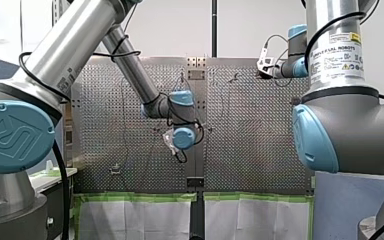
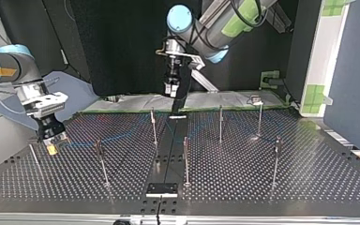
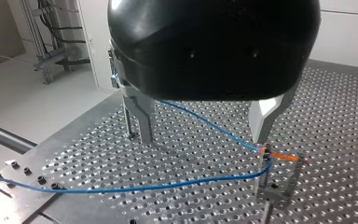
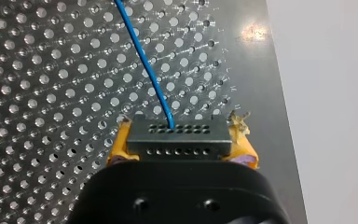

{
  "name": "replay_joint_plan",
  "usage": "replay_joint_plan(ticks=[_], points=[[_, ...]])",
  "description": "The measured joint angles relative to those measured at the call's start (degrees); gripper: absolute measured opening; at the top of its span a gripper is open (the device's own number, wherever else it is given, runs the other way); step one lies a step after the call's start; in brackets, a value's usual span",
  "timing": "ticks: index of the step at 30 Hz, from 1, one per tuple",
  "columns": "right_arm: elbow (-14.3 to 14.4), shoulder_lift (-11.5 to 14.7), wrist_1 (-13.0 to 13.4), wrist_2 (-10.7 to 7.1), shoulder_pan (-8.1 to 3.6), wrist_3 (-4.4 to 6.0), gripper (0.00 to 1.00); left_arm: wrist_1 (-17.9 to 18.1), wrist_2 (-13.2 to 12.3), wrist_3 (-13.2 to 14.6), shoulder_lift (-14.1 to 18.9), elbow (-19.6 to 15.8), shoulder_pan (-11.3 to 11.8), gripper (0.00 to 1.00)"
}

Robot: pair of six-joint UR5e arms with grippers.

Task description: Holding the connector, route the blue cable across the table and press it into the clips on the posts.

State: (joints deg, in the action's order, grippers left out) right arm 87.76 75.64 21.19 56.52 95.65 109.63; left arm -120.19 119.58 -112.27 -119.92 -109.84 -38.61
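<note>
Connector point(image 4: 177, 142) pinched between right hand point(image 4: 182, 135) pads, blue cable point(image 4: 144, 56) leading ahead.

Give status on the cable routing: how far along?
Done: the blue cable looks caught in one post's clip, by my open left gripper. In hand: my right gripper is shut on the connector. Left: the other posts, where I can't see cable seated.

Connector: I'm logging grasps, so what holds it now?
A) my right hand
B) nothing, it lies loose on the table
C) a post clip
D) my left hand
A: in the right wrist view the connector sits clamped between my right hand's yellow pads, the cable leaving it.
</note>
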Motion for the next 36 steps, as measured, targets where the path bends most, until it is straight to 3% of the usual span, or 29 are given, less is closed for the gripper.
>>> replay_joint_plan(ticks=[18,36], points=[[0.0,0.0,-0.08,0.0,0.02,-0.01,0.0,2.72,0.33,0.75,-0.01,-10.45,0.0,1.0],[0.0,0.0,-0.14,0.4,0.01,-0.01,0.0,12.56,0.27,0.91,-0.02,-20.69,0.12,1.0]])
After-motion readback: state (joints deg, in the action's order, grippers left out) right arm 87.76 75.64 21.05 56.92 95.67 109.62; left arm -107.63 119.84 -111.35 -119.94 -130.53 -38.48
